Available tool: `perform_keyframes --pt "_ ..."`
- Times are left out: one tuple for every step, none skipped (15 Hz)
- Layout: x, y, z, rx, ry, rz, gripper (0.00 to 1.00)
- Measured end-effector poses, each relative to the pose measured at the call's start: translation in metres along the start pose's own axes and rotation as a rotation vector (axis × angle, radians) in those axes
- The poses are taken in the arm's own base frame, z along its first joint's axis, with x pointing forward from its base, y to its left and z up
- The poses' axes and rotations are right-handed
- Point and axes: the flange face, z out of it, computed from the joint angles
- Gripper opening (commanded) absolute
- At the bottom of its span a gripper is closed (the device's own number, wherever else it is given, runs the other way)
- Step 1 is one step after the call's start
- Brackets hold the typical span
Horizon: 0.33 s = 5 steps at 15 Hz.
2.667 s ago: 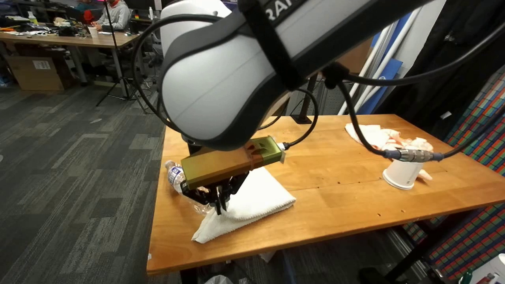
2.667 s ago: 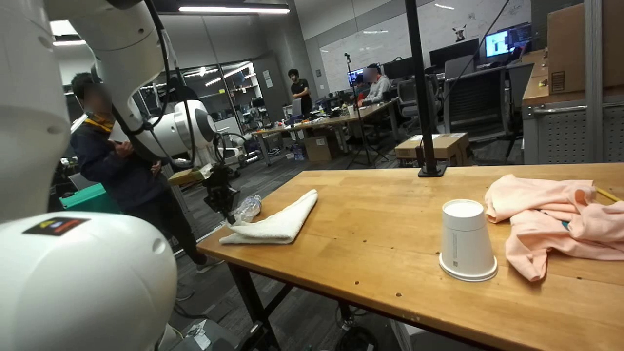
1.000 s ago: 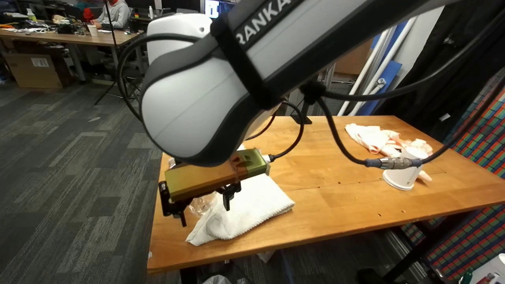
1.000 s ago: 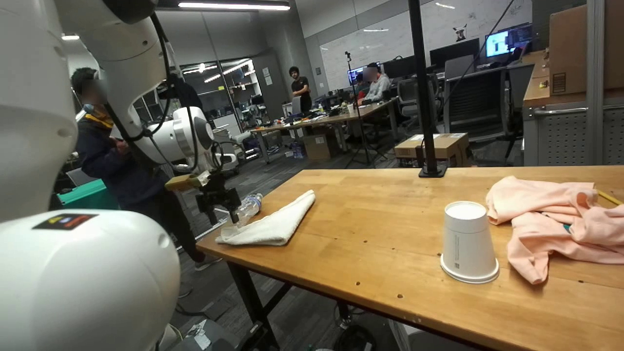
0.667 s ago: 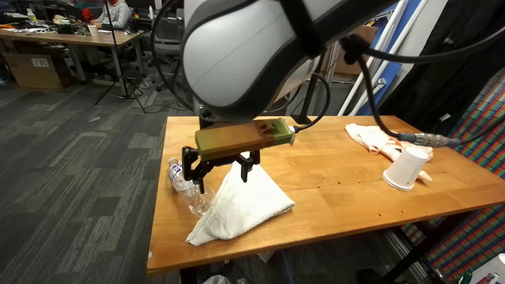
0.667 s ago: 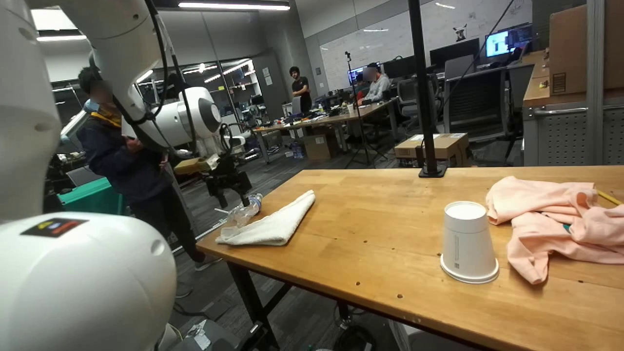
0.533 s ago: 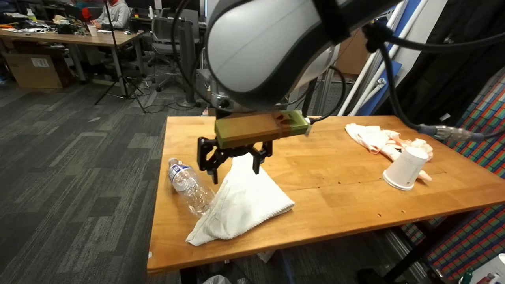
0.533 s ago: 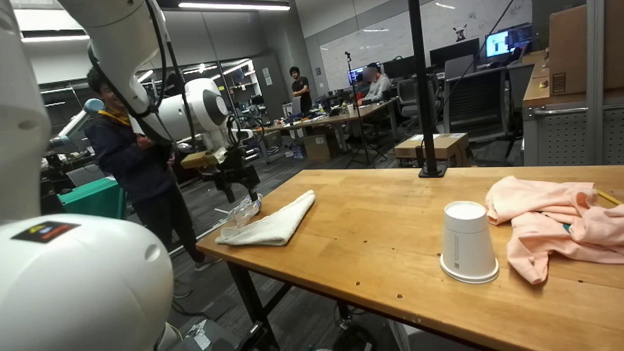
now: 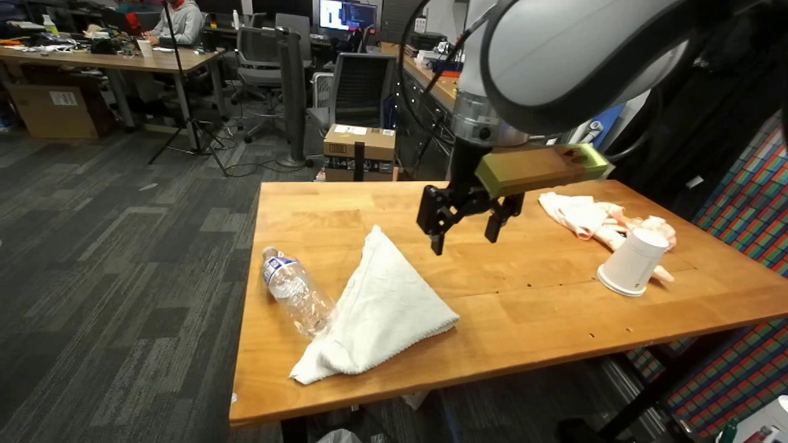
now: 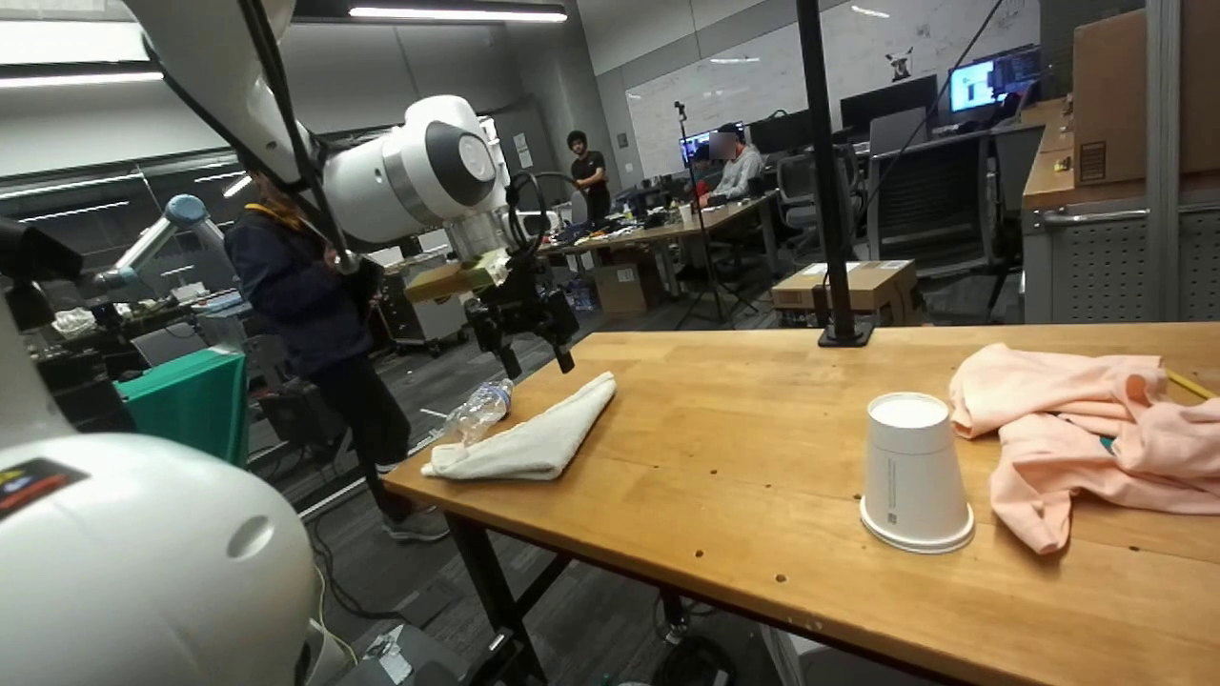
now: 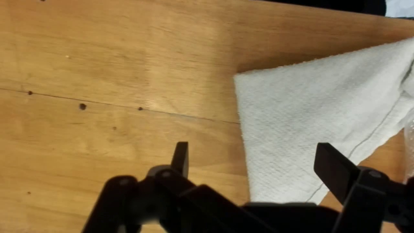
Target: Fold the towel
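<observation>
Towel (image 9: 385, 304): in an exterior view we find it on the near left part of the desk (image 9: 529, 332), plain white, doubled over into a rough triangle, one corner pointing far and another reaching to the near left.
Claw (image 9: 464, 241): we see its jaws spread wide, with nothing held; it hangs above the desk, to the far right of the towel and apart from it. In the wrist view we look past the parted jaws at the towel and bare wood.
Clear plastic bottle (image 9: 295, 292): we see it lying on its side just left of the towel, neck toward the far left; its base touches the towel.
White paper cup (image 9: 633, 261): we see it upside down on the right part of the desk.
Peach cloth (image 10: 1077, 429): in an exterior view we see it crumpled just right of the cup.
</observation>
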Motion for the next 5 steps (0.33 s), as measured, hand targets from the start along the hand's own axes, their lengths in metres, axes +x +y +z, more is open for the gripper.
perform_keyframes --pt "-0.004 0.014 -0.007 -0.001 0.012 0.004 1.00" --pt "-0.009 0.021 -0.012 -0.001 0.023 0.006 1.00" --pt "-0.013 0.026 -0.016 0.000 0.030 0.011 1.00" --pt "-0.016 0.029 -0.018 0.000 0.034 0.011 1.00" --pt "-0.018 0.029 -0.018 -0.001 0.035 0.010 1.00"
